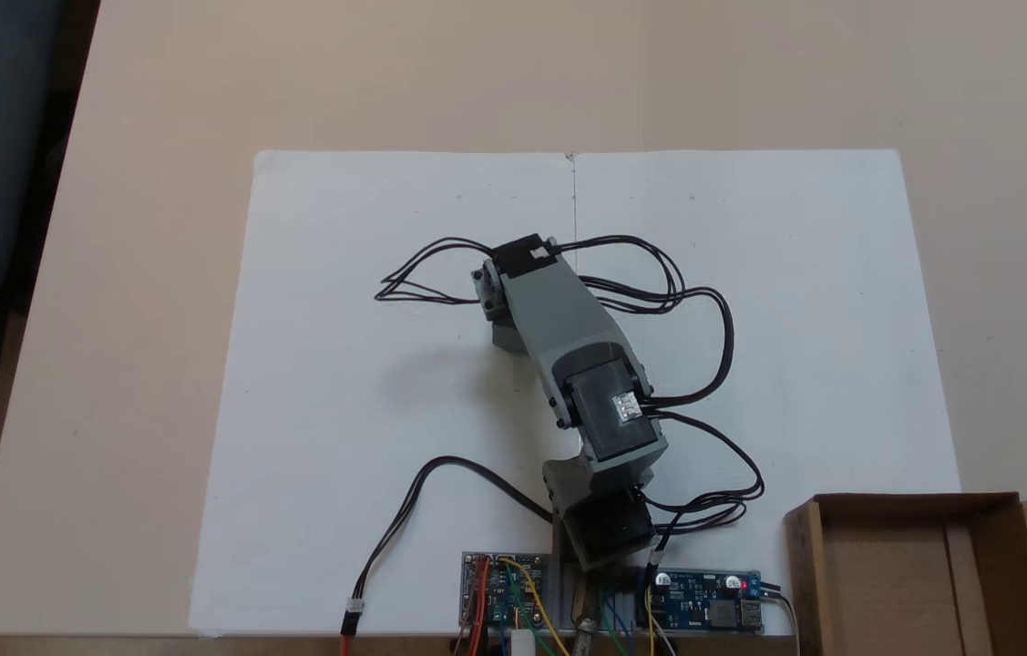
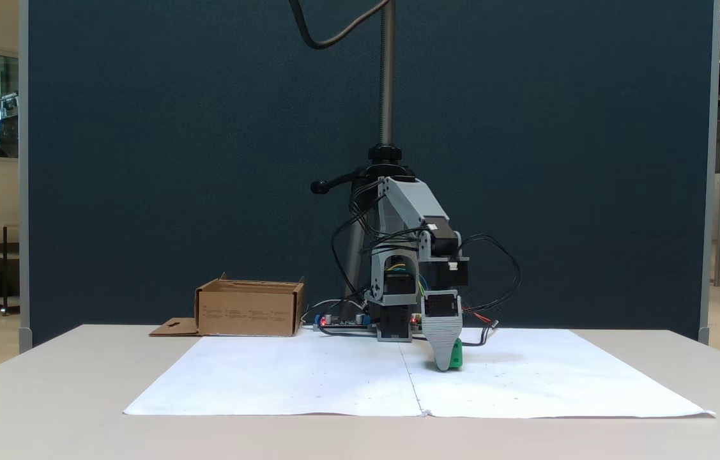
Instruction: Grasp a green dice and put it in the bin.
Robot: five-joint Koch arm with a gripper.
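Observation:
In a fixed view the green dice [image 2: 457,354] rests on the white paper just right of the sheet's centre fold, partly hidden behind a grey finger [image 2: 441,345]. My gripper [image 2: 446,363] points straight down with its tip at the paper, right against the dice. Only one finger shows, the other lies behind it, so I cannot tell open from shut. From above, the grey arm [image 1: 568,337] covers the gripper and the dice. The bin [image 1: 802,565], a low brown cardboard box with a hang-hole flap, stands at the lower right corner there and left of the arm's base [image 2: 248,311] in the other view.
A large white paper sheet [image 1: 367,364] covers the table's middle. Black cables [image 1: 704,319] loop out on both sides of the arm. Two circuit boards [image 1: 504,588] [image 1: 709,601] lie beside the base. A stand pole [image 2: 387,83] rises behind the arm.

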